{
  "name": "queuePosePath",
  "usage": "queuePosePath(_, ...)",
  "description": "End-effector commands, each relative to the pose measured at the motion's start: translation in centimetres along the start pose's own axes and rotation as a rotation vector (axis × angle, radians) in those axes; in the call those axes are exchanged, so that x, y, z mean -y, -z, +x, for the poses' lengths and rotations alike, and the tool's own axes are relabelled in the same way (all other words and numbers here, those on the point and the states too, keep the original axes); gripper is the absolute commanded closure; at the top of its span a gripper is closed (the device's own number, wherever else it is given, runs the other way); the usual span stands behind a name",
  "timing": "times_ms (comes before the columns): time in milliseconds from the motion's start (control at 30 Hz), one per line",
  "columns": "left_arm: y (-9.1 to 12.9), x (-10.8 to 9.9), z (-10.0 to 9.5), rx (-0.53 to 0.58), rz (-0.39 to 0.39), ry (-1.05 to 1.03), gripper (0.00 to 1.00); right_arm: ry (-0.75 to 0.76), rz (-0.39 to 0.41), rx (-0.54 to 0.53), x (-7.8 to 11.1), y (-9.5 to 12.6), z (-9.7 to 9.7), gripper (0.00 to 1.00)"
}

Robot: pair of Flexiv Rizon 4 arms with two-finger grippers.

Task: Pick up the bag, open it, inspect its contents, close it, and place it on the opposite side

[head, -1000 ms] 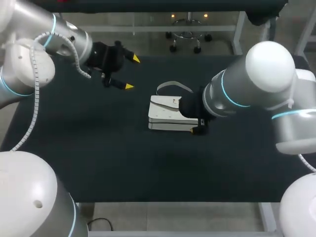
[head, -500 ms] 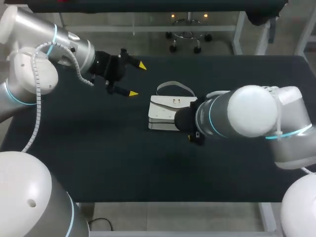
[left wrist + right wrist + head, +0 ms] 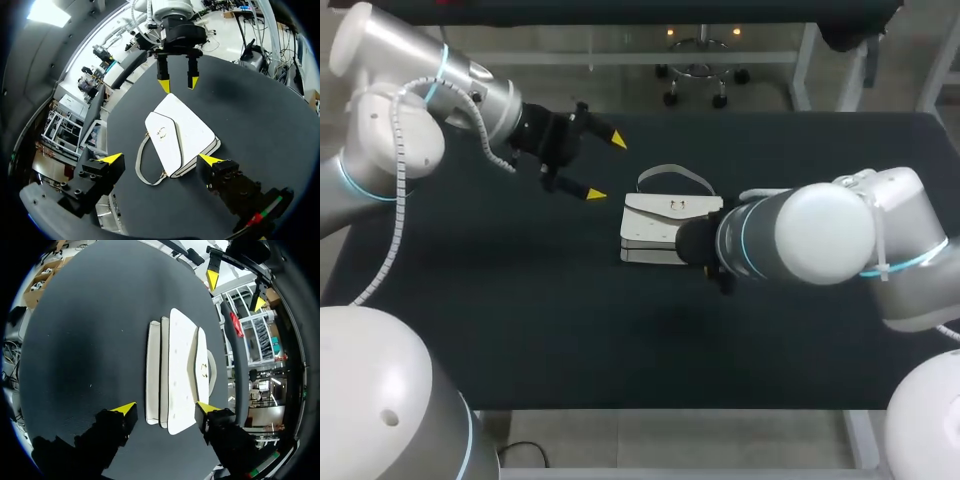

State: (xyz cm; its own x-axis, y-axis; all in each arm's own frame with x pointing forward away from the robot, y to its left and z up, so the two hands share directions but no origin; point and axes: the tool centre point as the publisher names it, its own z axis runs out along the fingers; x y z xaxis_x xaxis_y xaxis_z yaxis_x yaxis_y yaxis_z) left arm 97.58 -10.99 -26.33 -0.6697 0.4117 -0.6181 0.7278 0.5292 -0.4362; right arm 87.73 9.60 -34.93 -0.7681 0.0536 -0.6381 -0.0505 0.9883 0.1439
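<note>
A white flap bag (image 3: pixel 660 228) lies flat on the black table (image 3: pixel 520 300), its strap (image 3: pixel 672 174) looped at the far side. My right arm (image 3: pixel 800 235) reaches over the bag's right end and hides most of its own gripper in the head view. In the right wrist view the right gripper (image 3: pixel 165 408) straddles the bag (image 3: pixel 177 365); one fingertip sits by the flap and the other stands clear of the bag's edge. My left gripper (image 3: pixel 607 167) hangs open, up and to the left of the bag. The bag (image 3: pixel 182 135) lies ahead of the left gripper (image 3: pixel 161 160), with the right gripper (image 3: pixel 177 82) beyond it.
The black table carries nothing besides the bag. Its front edge (image 3: pixel 660 408) runs below both arms, and dark cloth stretches wide on either side of the bag.
My left gripper has moved right, closer to the bag. The right arm has swung its forearm over the bag's right end, and its yellow fingertip beside the bag is now mostly hidden in the head view.
</note>
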Motion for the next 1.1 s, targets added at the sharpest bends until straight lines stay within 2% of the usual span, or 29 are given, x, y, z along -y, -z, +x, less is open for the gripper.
queuePosePath(33, -0.7, -0.3, -0.3, -0.011, 0.006, -0.005, 0.00, -0.001, -0.013, 0.350, 0.1, -1.1, 0.3, 0.50)
queuePosePath(533, -1.6, -0.5, -0.3, -0.053, 0.018, -0.021, 0.00, -0.020, -0.014, 0.361, 0.8, -3.2, -0.4, 0.55)
queuePosePath(867, -2.5, -0.8, -0.5, -0.077, 0.026, -0.017, 0.00, -0.017, -0.010, 0.362, 1.4, -3.7, -0.6, 0.69)
queuePosePath(967, -2.6, -0.8, -0.5, -0.079, 0.031, -0.019, 0.00, -0.016, -0.006, 0.360, 1.6, -3.9, -0.6, 0.69)
queuePosePath(1067, -2.6, -0.8, -0.5, -0.084, 0.034, -0.021, 0.00, -0.018, -0.006, 0.359, 1.6, -4.0, -0.6, 0.74)
queuePosePath(1100, -2.7, -0.8, -0.4, -0.088, 0.034, -0.022, 0.00, -0.018, -0.008, 0.358, 1.6, -4.1, -0.6, 0.78)
